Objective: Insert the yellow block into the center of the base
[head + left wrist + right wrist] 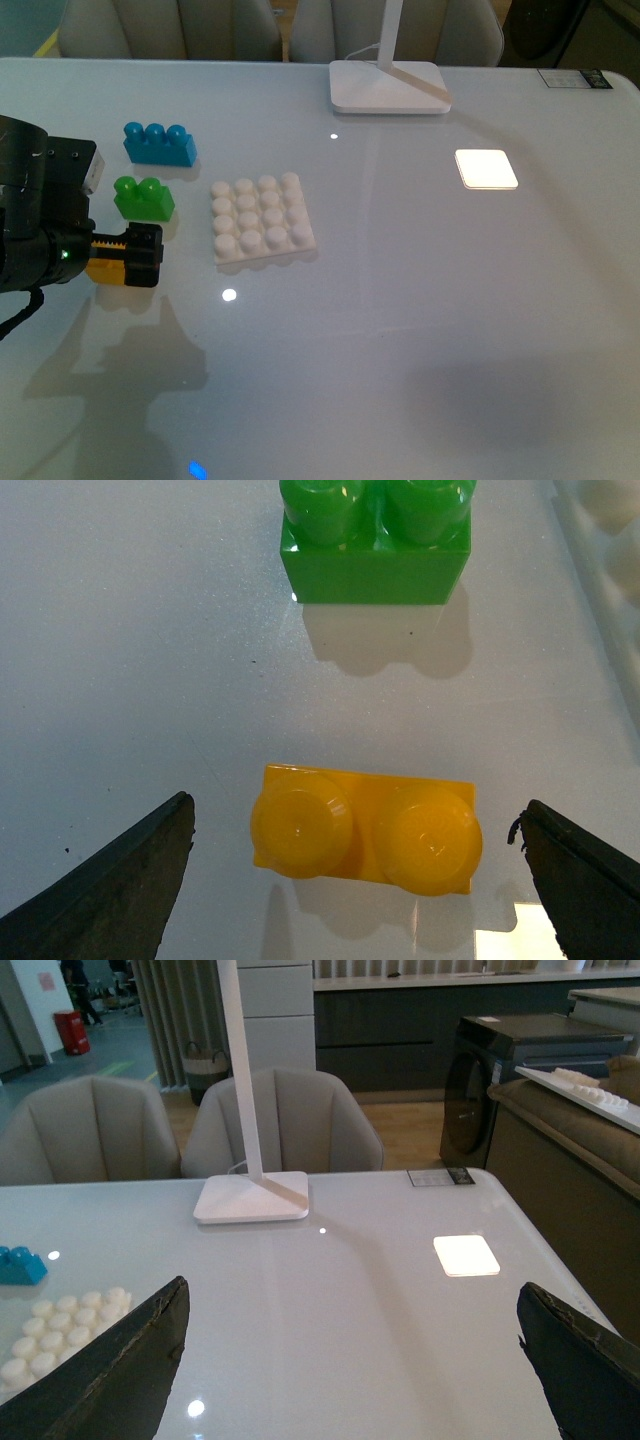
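Left pincer (pixel 356 802): spread wide, one finger off each short end of the yellow block (pixel 365 830), with a gap showing on both sides. Nothing is gripped. The front view puts it low over the desk (pixel 420 330), to the left of the base (pixel 262 220) and a little nearer the robot than the base's near edge.

Right pincer (pixel 352 1290): also wide and empty, hanging above bare desk well to the right of the base. It does not show in the front view.

Yellow block: flat on the desk, studs up, casting its own shadow. It lies left of the base and apart from it.

Base: all sixteen studs bare, centre unoccupied.

Other pieces:
- green brick (pixel 375 540), left of the base, just beyond the yellow block and not touching it
- blue brick (pixel 160 143), further off on the same side, past the green one
- lamp foot (pixel 388 87), beyond the base and to its right

Progress, as judged: early. The approach looks nearly finished and the pincer is lined up for a grasp. Closing on the block, lifting, carrying it right to the base, lining it up with the four centre studs and pressing down are all not yet done.
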### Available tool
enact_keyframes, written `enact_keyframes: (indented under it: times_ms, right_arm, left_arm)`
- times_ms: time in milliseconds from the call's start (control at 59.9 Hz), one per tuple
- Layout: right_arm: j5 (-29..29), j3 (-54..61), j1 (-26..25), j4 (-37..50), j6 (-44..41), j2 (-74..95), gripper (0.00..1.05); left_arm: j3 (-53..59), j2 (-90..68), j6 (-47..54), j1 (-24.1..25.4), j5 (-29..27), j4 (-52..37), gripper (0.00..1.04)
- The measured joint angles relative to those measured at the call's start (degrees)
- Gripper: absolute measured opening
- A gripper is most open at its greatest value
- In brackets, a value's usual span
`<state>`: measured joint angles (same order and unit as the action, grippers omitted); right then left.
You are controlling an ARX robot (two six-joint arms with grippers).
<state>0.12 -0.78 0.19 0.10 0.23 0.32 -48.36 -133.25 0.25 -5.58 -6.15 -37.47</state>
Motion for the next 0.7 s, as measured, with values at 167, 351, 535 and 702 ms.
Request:
enact_keyframes:
  times_ms: [167, 351, 535, 702]
  right_arm:
    - [0.0, 0.0, 0.0, 0.0, 0.0, 0.0, 0.96]
    - [0.0, 0.0, 0.0, 0.0, 0.0, 0.0, 0.96]
    - [0.0, 0.0, 0.0, 0.0, 0.0, 0.0, 0.96]
    - [0.0, 0.0, 0.0, 0.0, 0.0, 0.0, 0.96]
  left_arm:
    - [-0.63, -0.98, -0.07, -0.09, 0.17, 0.76, 0.97]
    - [-1.55, -1.62, -0.09, -0.39, 0.17, 1.14, 0.97]
    - [-2.6, -2.89, -0.09, -0.42, 0.13, 1.6, 0.97]
    - [-3.21, -3.67, -0.07, -0.39, 0.11, 1.75, 0.97]
